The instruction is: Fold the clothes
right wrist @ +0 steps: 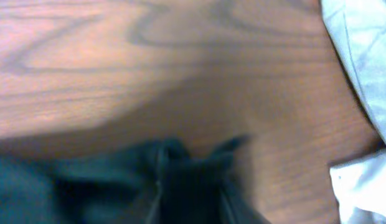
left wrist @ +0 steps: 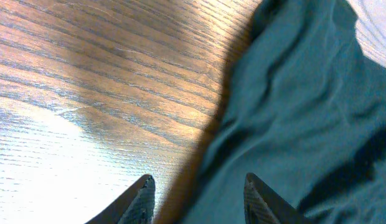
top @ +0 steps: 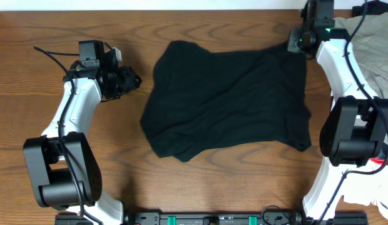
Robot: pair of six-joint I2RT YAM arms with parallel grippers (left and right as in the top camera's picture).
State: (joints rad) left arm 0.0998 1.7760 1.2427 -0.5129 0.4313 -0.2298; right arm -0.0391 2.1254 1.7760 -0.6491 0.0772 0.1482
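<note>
The black garment point(top: 228, 100) lies spread and rumpled on the wooden table point(top: 31, 112), with no logo showing. My left gripper point(top: 132, 81) is open and empty, just left of the garment's upper left edge and apart from it. In the left wrist view the garment point(left wrist: 305, 118) fills the right side, and its edge runs between my spread fingertips point(left wrist: 199, 191). My right gripper point(top: 296, 42) is at the garment's far right corner. In the blurred right wrist view its fingers point(right wrist: 193, 199) are opening at bunched black fabric point(right wrist: 106, 180).
A beige-khaki garment point(top: 372, 37) lies at the far right, close to the right arm, and also shows in the right wrist view point(right wrist: 361, 56). A red-and-white item point(top: 385, 164) and pale cloth point(top: 363, 195) sit at the right front edge.
</note>
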